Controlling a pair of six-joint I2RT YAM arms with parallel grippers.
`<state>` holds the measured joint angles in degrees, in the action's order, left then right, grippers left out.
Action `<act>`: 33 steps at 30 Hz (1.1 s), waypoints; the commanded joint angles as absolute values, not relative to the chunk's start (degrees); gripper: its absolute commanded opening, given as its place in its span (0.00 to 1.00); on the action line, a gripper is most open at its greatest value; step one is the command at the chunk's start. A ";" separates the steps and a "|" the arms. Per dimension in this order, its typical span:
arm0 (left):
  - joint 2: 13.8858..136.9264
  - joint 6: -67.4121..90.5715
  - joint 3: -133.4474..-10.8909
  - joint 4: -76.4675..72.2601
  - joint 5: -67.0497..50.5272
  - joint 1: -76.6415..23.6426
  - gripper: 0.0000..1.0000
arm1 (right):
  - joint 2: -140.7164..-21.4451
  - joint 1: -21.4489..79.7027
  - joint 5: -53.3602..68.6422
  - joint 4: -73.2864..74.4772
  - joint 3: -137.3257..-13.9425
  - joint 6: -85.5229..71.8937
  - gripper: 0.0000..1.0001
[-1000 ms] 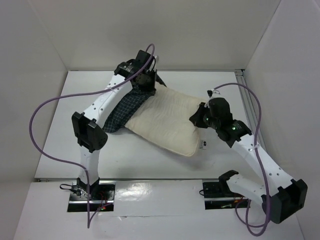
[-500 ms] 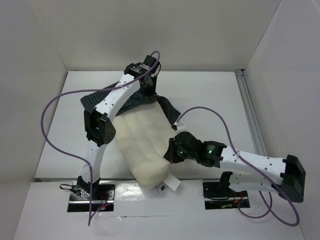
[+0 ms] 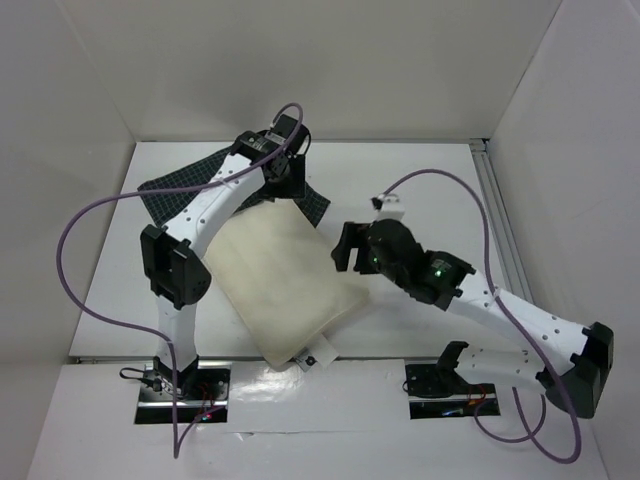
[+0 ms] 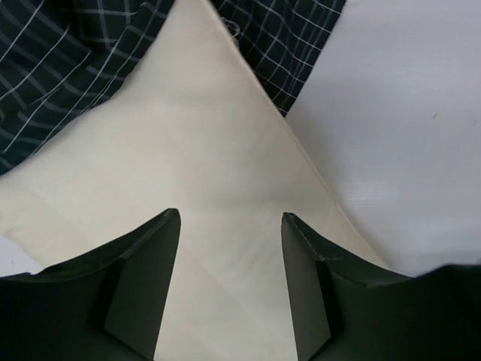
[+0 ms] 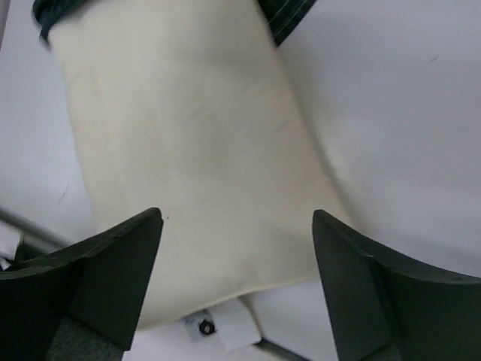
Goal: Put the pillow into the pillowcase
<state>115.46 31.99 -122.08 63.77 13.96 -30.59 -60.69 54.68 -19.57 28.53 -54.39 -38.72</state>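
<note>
The cream pillow (image 3: 285, 290) lies slanted on the table, its small white tag (image 3: 318, 352) at the near edge. Its far end sits inside the dark checked pillowcase (image 3: 170, 190), which spreads out to the back left. My left gripper (image 3: 288, 190) hovers over the pillow's far end by the case's mouth. In the left wrist view the left gripper (image 4: 230, 215) is open over bare pillow (image 4: 203, 165), with pillowcase (image 4: 60, 60) beyond. My right gripper (image 3: 345, 248) hangs open beside the pillow's right edge. The right wrist view shows that gripper (image 5: 237, 213) above the pillow (image 5: 195, 135) and tag (image 5: 214, 325).
White walls close in the table (image 3: 430, 180) on three sides. A metal rail (image 3: 497, 215) runs along the right edge. Purple cables (image 3: 90, 215) loop off both arms. The pillow's near corner reaches the table's front edge.
Both grippers have opened and let go of the fabric. The pillow has swung round toward the front edge. The right arm is still to the right of the pillow.
</note>
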 commanded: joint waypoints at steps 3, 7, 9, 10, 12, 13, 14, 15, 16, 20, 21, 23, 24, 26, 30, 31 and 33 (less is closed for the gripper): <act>112.41 41.04 -116.20 65.13 18.54 -30.15 0.68 | -63.80 40.98 -12.16 22.35 -55.29 -31.21 0.82; 112.41 42.80 -113.92 65.74 19.95 -30.15 0.68 | -72.49 34.80 -0.27 19.26 -55.28 -28.65 0.84; 110.84 43.42 -111.19 65.74 20.57 -30.15 0.68 | -76.19 34.28 1.05 17.15 -53.53 -28.04 0.57; 110.22 43.42 -110.22 65.74 20.57 -29.62 0.68 | -76.98 34.80 1.05 14.96 -52.66 -28.99 0.47; 109.17 43.42 -107.16 64.69 20.04 -29.10 0.70 | -79.18 35.67 2.72 12.32 -49.42 -30.48 0.35; 109.16 43.42 -106.09 63.82 20.04 -29.09 0.70 | -79.89 37.51 2.72 10.39 -48.44 -31.19 0.35; 108.38 42.81 -105.04 63.29 18.39 -29.09 0.71 | -80.50 38.66 3.94 9.33 -47.56 -31.72 0.35; 107.85 42.80 -103.38 62.76 17.67 -29.09 0.72 | -81.12 40.15 5.43 8.27 -46.24 -33.29 0.35; 107.84 42.19 -102.40 62.14 16.88 -29.09 0.76 | -81.91 43.73 6.41 7.22 -46.23 -34.01 0.33; 106.79 42.19 -99.06 60.91 14.85 -29.09 0.98 | -81.13 53.86 8.96 3.87 -46.23 -35.60 0.26; 105.92 42.19 -97.57 60.30 14.16 -29.09 0.98 | -80.60 55.01 8.96 4.56 -46.75 -35.60 0.37; 104.77 42.19 -96.07 59.68 14.15 -29.09 0.99 | -78.67 54.85 3.36 8.76 -47.81 -35.07 0.58; 103.20 41.67 -94.32 58.98 13.63 -29.09 1.00 | -77.88 53.80 2.03 9.40 -47.81 -34.55 0.69; 101.78 41.13 -92.56 58.37 13.62 -29.09 1.00 | -77.26 47.92 1.84 10.10 -47.81 -32.53 0.78; 100.55 39.29 -88.51 55.73 12.14 -29.09 1.00 | -80.59 38.77 3.96 11.60 -51.85 -27.78 0.86; 100.55 39.29 -87.98 54.94 10.04 -29.70 1.00 | -81.55 37.45 3.96 11.60 -52.73 -26.99 0.87; 101.68 39.29 -88.76 54.93 11.15 -31.46 1.00 | -85.07 34.12 4.83 11.60 -55.89 -25.49 0.88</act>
<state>102.00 40.62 -88.58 57.23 12.64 -29.52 -82.06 36.82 4.01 11.14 -51.18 -29.56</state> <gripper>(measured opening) 1.000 0.876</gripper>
